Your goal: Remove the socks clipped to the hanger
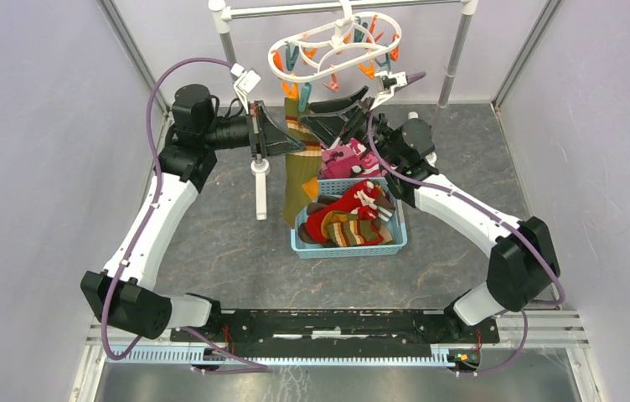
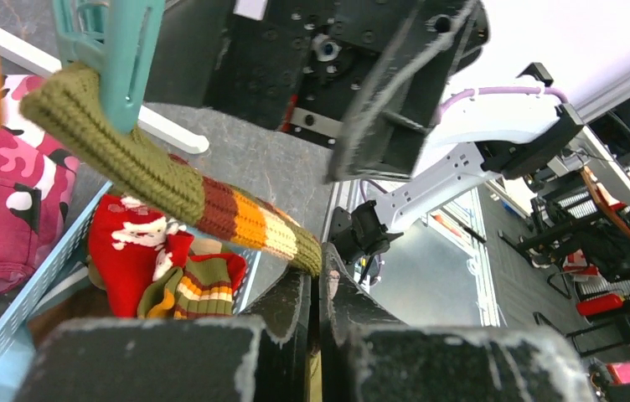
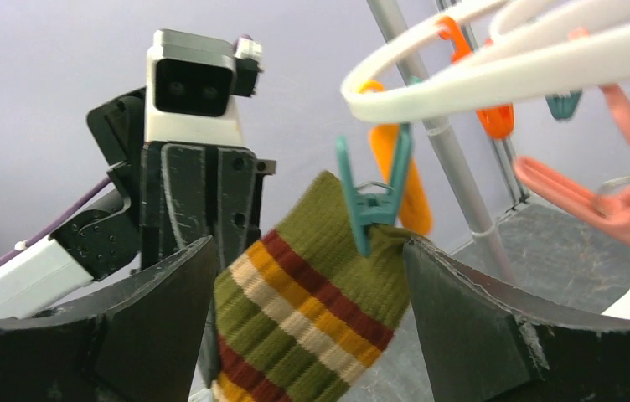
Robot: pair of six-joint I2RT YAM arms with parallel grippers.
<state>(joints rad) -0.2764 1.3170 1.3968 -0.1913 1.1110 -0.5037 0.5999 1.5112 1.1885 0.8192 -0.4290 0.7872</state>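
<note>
An olive sock with red, orange and cream stripes (image 1: 298,172) hangs from a teal clip (image 1: 304,95) on the white hanger (image 1: 337,38). My left gripper (image 1: 293,142) is shut on this sock below the clip; in the left wrist view the sock (image 2: 169,184) runs from the teal clip (image 2: 119,59) into the closed jaws (image 2: 320,280). My right gripper (image 1: 322,119) is open, its fingers on either side of the sock's top (image 3: 312,293) and the teal clip (image 3: 370,201); the right finger (image 3: 462,318) touches the sock's edge. Other socks, red (image 1: 337,209) and striped (image 1: 358,230), lie in the basket.
A blue basket (image 1: 349,249) sits under the hanger, with a pink camouflage cloth (image 1: 347,157) behind it. The metal rail stand (image 1: 337,8) carries the hanger; its white foot lies left of the sock. Orange and teal clips (image 1: 328,79) dangle empty.
</note>
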